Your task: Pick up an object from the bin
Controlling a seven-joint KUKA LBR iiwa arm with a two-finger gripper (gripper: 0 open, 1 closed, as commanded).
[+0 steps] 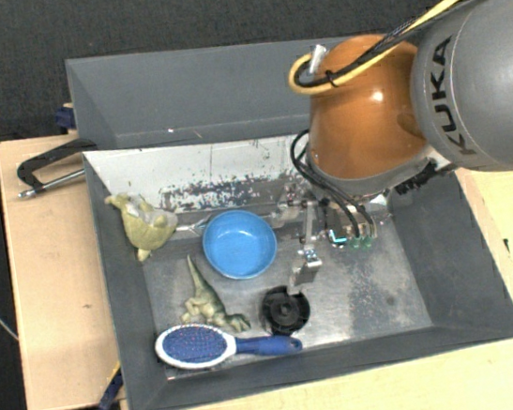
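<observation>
The grey metal bin (447, 248) stood on a pale wooden surface (210, 7), its sloped walls running down to a scuffed, dull bottom with a band of dark specks along the foot of the back wall. The arm (480, 73) came in from the right, its orange cover (361, 109) hanging over the bin's right half, with yellow and black cables looped across its top. Below the cover, the claw (324, 248) hung low above the bin's bottom, just beside the right rim of the blue bowl (239, 243) and a little behind the black round cap (283, 309). Whether it was released or clenched could not be told. The bowl sat upright near the middle of the bin. A pale green plush toy (146, 226) lay in the back-left corner, a pale dinosaur figure (207, 303) lay in front of the bowl, and a blue-and-white hairbrush (201, 345) lay along the front wall, its handle pointing towards the cap.
</observation>
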